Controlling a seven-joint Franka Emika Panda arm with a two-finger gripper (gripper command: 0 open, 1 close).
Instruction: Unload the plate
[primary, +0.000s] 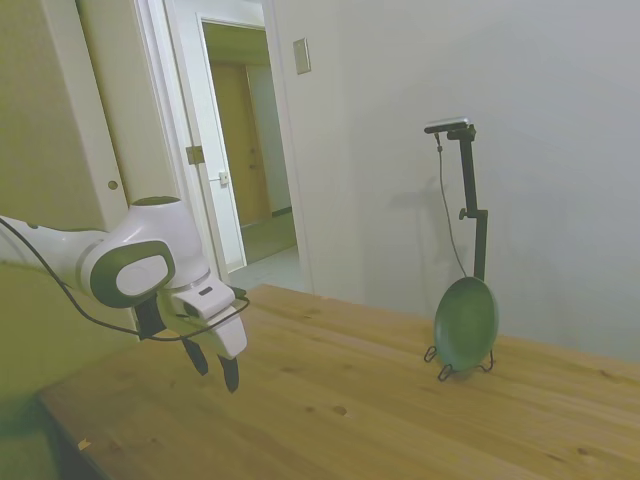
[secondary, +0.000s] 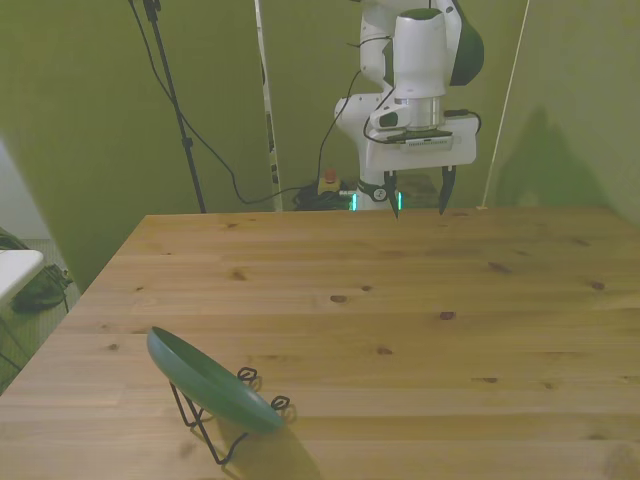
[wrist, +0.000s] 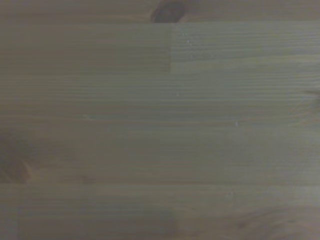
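The dark green plate (primary: 466, 322) (secondary: 212, 382) leans nearly upright in a thin black wire stand (primary: 452, 366) (secondary: 207, 427), near the table edge at the front view's left. My gripper (primary: 213, 366) (secondary: 420, 203) hovers open above the opposite end of the table, far from the plate, with nothing between its fingers. The wrist view holds only blurred bare wood.
The wooden table (primary: 340, 410) (secondary: 400, 300) stretches between the gripper and the plate. An open doorway (primary: 245, 150) lies beyond the table in the side view. Cables and stands (secondary: 175, 110) hang behind the table's far edge.
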